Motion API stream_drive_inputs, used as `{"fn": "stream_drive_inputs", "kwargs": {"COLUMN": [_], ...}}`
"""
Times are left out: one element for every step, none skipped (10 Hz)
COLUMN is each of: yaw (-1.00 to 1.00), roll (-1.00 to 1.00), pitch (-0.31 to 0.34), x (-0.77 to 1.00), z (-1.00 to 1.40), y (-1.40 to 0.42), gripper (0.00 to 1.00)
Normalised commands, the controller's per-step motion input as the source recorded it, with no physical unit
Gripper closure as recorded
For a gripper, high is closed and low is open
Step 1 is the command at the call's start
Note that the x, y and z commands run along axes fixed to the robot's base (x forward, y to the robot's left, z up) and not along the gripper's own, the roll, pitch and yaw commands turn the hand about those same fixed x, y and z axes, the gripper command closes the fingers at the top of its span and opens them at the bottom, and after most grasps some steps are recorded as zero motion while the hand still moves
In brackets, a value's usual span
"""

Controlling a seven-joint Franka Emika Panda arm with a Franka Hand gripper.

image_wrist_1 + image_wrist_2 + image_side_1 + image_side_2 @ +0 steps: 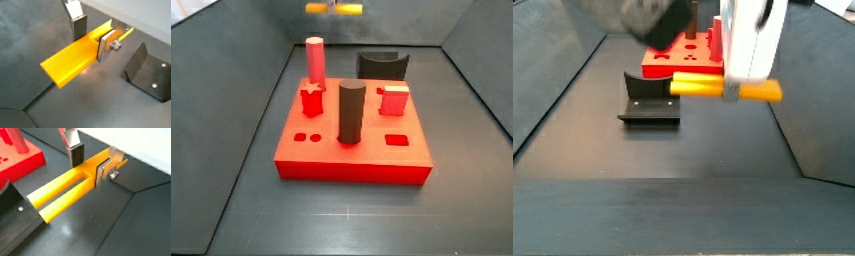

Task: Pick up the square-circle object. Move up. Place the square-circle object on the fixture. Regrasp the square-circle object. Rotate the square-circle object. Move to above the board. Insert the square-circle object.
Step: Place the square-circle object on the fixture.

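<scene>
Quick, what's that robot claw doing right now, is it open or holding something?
Gripper: shut on the square-circle object, the yellow-orange rod, held in the air above the floor, near the fixture.

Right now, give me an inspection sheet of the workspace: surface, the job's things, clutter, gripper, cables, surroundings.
Surface: dark grey floor, bare around the board.
Job's things: yellow rod held level, off the floor; in a side view it hangs beside the black fixture, not resting on it. Red board stands flat with a pink peg, a dark cylinder and a red cube upright on it.
Clutter: nothing seen.
Gripper: gripper shut on the rod near its middle, silver fingers on both sides.
Cables: nothing seen.
Surroundings: grey walls enclose the floor.
</scene>
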Motion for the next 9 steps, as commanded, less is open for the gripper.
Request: {"fn": "stream_drive_inputs", "kwargs": {"yaw": [0.00,0.00,0.01,1.00,1.00,1.00,1.00,1.00,1.00], "roll": [-0.05,-0.06,-0.06,-0.06,-0.06,-0.06,-0.06,-0.05,-0.05], "pitch": [0.040,0.051,0.058,-0.001,0.001,0.000,0.001,0.002,0.003], "x": [-0.01,0.00,0.01,0.67,0.69,0.72,0.77,0.82,0.88], "z": [0.61,0.43,0.25,-0.13,-0.17,-0.16,-0.16,-0.17,-0.18], "y": [-0.01,-0.01,0.00,-1.00,-1.00,-1.00,-1.00,-1.00,-1.00], "gripper": [1.00,1.00,1.00,1.00,1.00,1.00,1.00,1.00,1.00]}}
